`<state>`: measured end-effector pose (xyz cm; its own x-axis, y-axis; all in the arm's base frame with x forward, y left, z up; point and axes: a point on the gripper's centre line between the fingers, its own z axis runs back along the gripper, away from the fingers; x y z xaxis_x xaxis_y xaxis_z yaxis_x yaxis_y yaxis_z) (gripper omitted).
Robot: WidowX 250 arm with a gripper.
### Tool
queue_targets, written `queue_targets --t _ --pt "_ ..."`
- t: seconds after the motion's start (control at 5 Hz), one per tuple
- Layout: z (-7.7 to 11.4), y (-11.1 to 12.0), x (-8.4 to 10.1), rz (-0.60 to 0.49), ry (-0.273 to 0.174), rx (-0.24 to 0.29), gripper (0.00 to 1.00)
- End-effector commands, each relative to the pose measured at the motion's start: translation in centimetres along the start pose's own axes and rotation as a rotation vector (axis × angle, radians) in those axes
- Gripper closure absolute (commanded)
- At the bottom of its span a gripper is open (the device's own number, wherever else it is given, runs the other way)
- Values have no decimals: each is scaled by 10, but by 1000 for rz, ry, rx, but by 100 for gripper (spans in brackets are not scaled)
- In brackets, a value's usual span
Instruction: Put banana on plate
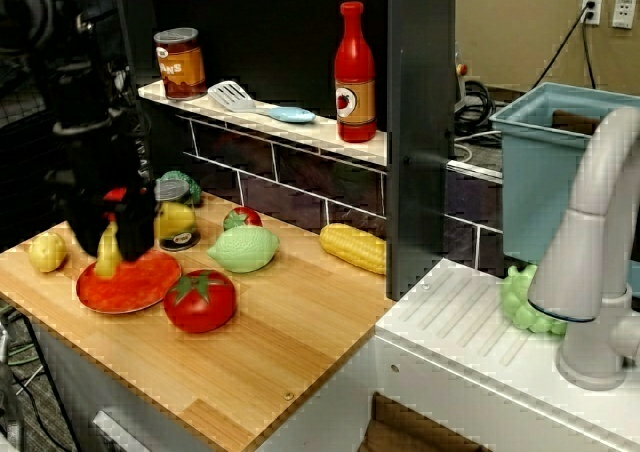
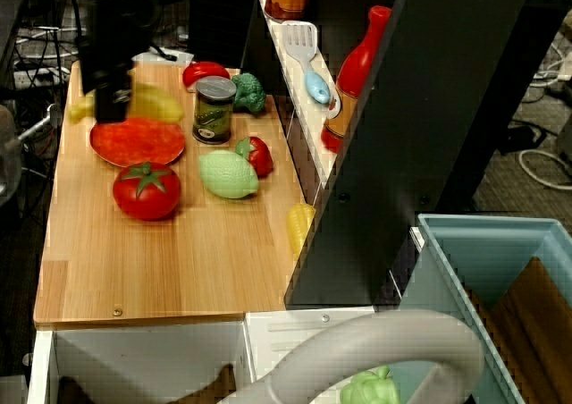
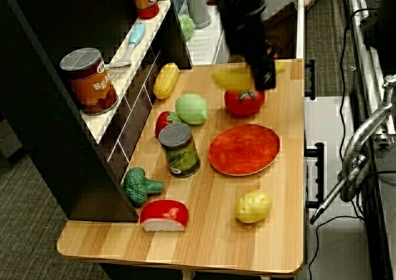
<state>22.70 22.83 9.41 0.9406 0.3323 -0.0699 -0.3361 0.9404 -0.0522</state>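
Observation:
My black gripper (image 1: 112, 234) is shut on the yellow banana (image 1: 107, 256), which hangs tilted over the back-left part of the red-orange plate (image 1: 140, 290). In the view from above, the banana (image 2: 152, 105) lies crosswise in the gripper (image 2: 112, 109) above the plate's far edge (image 2: 138, 145). In the view from the counter's end, the banana (image 3: 234, 78) and gripper (image 3: 263, 78) appear raised, higher in the picture than the plate (image 3: 244, 148). I cannot tell whether the banana's low tip touches the plate.
A red tomato (image 1: 200, 300) sits right beside the plate. Behind it stand a can (image 1: 177, 222), a green lemon (image 1: 243, 249), a small red fruit (image 1: 241, 217), broccoli (image 3: 137, 185) and corn (image 1: 353, 247). A round yellow fruit (image 1: 47, 252) lies left of the plate. A shelf (image 1: 270, 122) runs above.

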Motion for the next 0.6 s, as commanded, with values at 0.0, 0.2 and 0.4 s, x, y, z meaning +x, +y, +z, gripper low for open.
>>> queue_targets --t 0.0,0.2,0.4 --pt "9 71 42 176 -15 50 100" --pt "-1 79 44 184 8 67 100" --pt "-4 69 33 162 7 66 100"
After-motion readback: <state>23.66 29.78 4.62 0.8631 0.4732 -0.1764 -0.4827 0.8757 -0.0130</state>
